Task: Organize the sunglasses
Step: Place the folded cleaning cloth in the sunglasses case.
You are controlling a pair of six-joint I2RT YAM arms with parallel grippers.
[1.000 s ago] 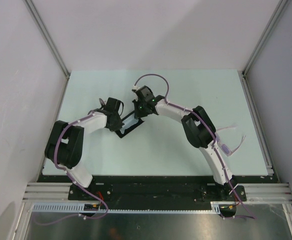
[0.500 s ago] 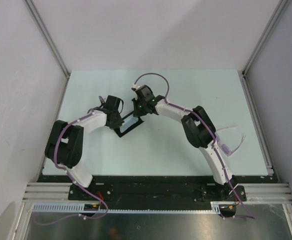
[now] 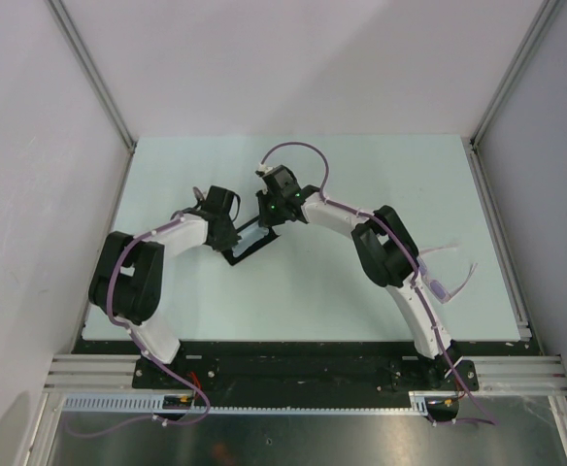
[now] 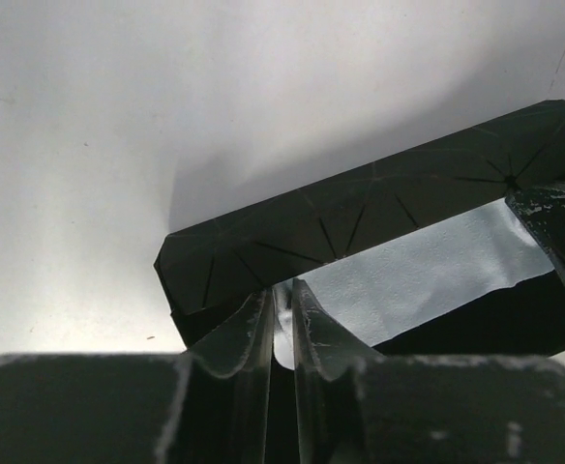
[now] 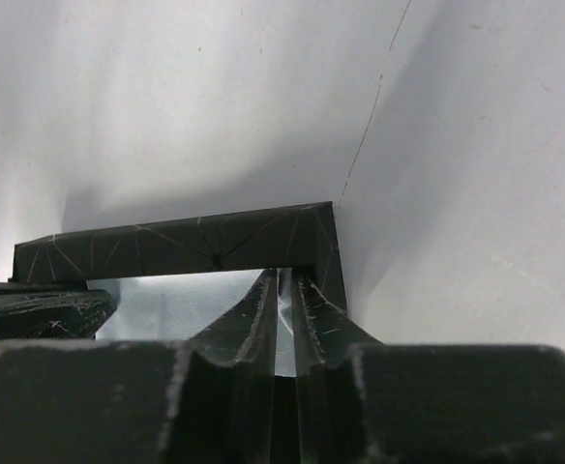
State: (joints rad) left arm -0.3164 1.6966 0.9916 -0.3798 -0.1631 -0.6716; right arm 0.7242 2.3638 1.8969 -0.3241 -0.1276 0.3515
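Note:
The sunglasses (image 3: 449, 287), pink-framed with purple lenses, lie on the table at the right, beside my right arm's forearm. An open black case (image 3: 250, 247) sits mid-table with a light blue cloth (image 3: 252, 236) inside. My left gripper (image 3: 233, 243) is at the case's left end and my right gripper (image 3: 267, 219) at its far right end. In the left wrist view the gripper (image 4: 282, 295) stands a thin slit open over the cloth (image 4: 428, 271), against the case (image 4: 360, 208). In the right wrist view the gripper (image 5: 285, 280) is likewise a slit open at the cloth (image 5: 166, 295), by the case wall (image 5: 166, 246).
The pale table (image 3: 361, 175) is boxed in by white walls at the left, back and right, with metal posts (image 3: 99, 87) at the corners. The arm bases sit on a black rail (image 3: 293, 367) at the near edge.
The left arm's elbow has shifted slightly to the right. Both grippers stay at the case, and the sunglasses have not moved.

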